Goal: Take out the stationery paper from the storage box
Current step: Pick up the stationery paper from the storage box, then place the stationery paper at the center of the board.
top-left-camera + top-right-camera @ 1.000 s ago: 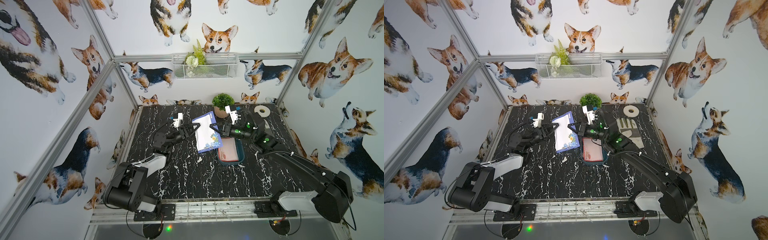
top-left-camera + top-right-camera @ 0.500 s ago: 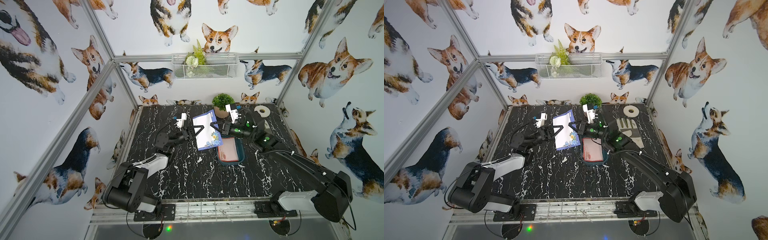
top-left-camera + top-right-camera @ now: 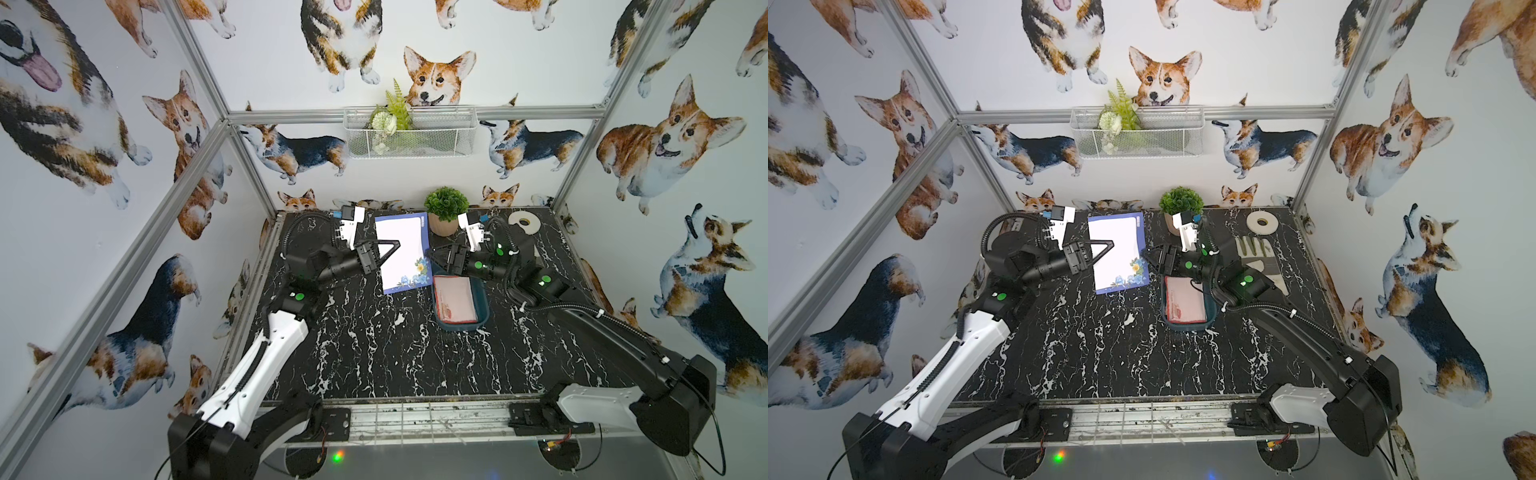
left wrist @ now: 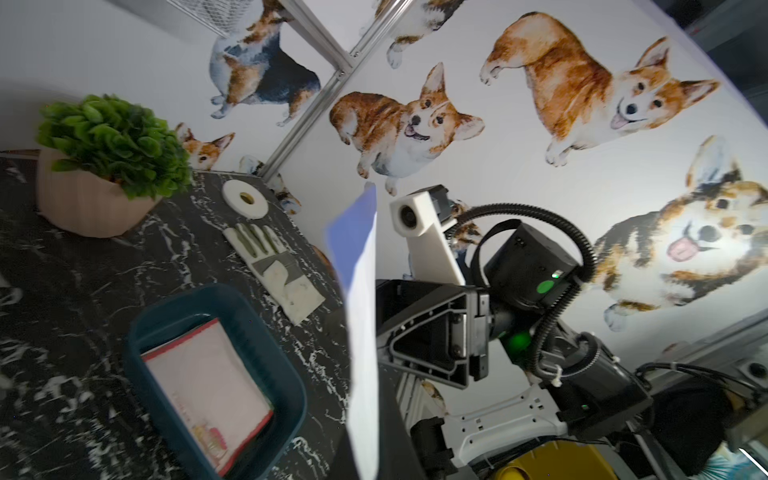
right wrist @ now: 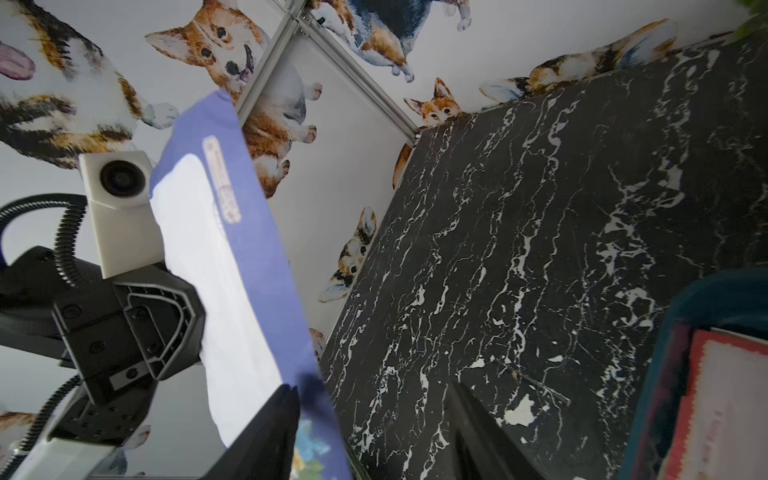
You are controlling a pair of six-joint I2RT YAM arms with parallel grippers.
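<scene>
Left gripper [image 3: 392, 246] clamped on navy-floral sheet [image 3: 409, 232], right gripper [image 3: 434, 257] jaws apart at its corner; I back right clear before laying it left of storage box [image 3: 457, 326].

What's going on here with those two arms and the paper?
Two robot arms are taking letter paper out of the storage box. The left claw is shut on a blue-bordered sheet, holding it up above the table. The right claw is open beside that sheet's flowered corner. A red-bordered sheet lies in the box.
</scene>
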